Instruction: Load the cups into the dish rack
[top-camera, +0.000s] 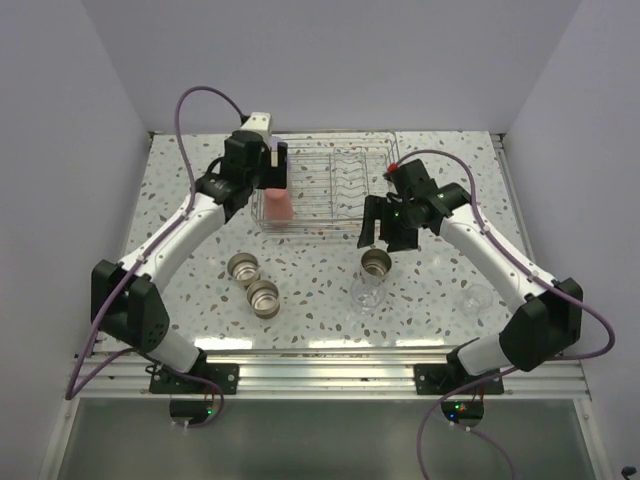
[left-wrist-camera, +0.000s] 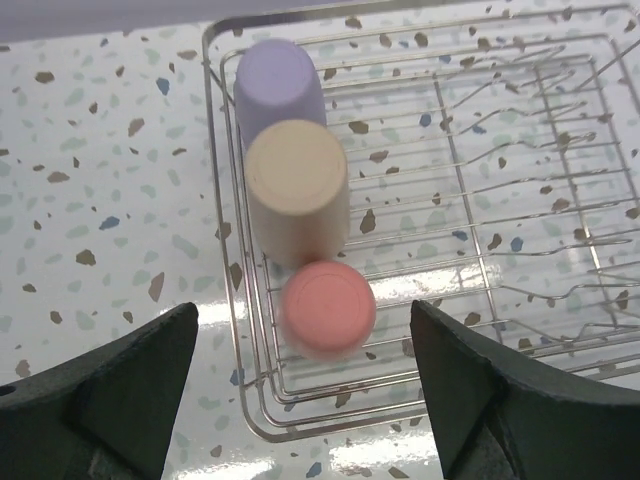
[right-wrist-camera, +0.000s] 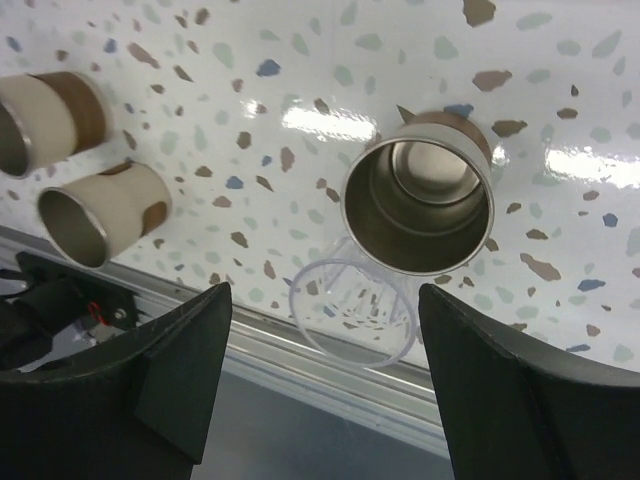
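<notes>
The dish rack (top-camera: 340, 190) sits far-centre on the bench (top-camera: 165, 170). Only the left wrist view shows a lavender cup (left-wrist-camera: 278, 80), tan cup (left-wrist-camera: 297, 185) and red cup (left-wrist-camera: 326, 308) inverted in a row at its left end. Overhead, besides part of the lavender one, just the red one shows. The left hand (top-camera: 271, 166) gapes wide above it. The right hand (top-camera: 385, 235), equally wide and empty, hangs over a metal cup (right-wrist-camera: 418, 205) beside the clear cup (right-wrist-camera: 352, 310).

Your left arm (top-camera: 190, 225) runs from the lower left up to the upper middle of the top view. Your left gripper (top-camera: 275, 172) points more sideways than down, jaws spread wide, and its fingers (left-wrist-camera: 110, 390) fill the wrist view's bottom corners. Your right arm (top-camera: 490, 250) bends in from the lower right. Your right gripper (top-camera: 383, 240) sits near centre, jaws equally wide.
</notes>
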